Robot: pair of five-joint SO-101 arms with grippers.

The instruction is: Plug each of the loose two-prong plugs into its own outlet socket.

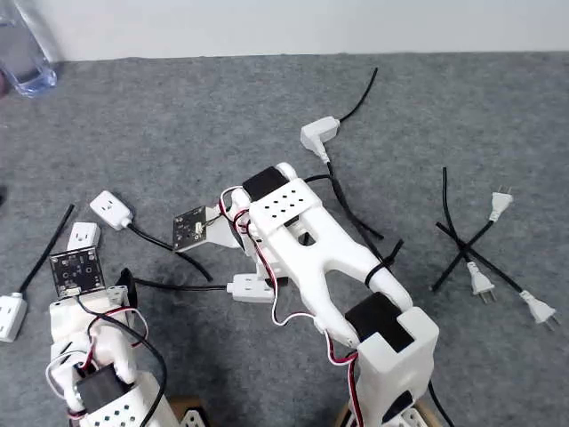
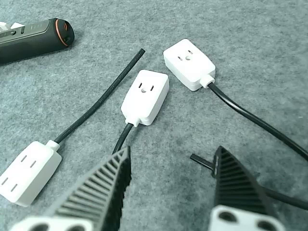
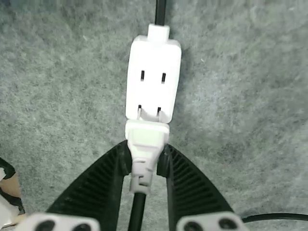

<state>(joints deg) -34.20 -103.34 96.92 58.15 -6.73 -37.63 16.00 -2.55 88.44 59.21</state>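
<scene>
Right gripper (image 3: pixel 144 156): it is clenching the white two-prong plug (image 3: pixel 146 139) by the body, one black finger (image 3: pixel 113 168) pressing on each side.
Plug direction: the prongs are pointing away from the gripper and are entering the nearer slot pair of the white outlet socket (image 3: pixel 153 79). A little metal is showing between plug and socket.
Long axis: plug, its black cord and the socket are lying in one straight line.
Left gripper (image 2: pixel 171 166): it is released, the jaws are standing wide apart over the grey carpet (image 2: pixel 250 38), and it is holding nothing.
Ahead of it: a single socket (image 2: pixel 145 96) and a second socket (image 2: pixel 188 64) are lying face up, apart from each other. A double socket (image 2: pixel 26 171) is lying to the side.
Open room: the loose plugs (image 1: pixel 480 283) are lying well apart from both arms, and their cords are crossing.
</scene>
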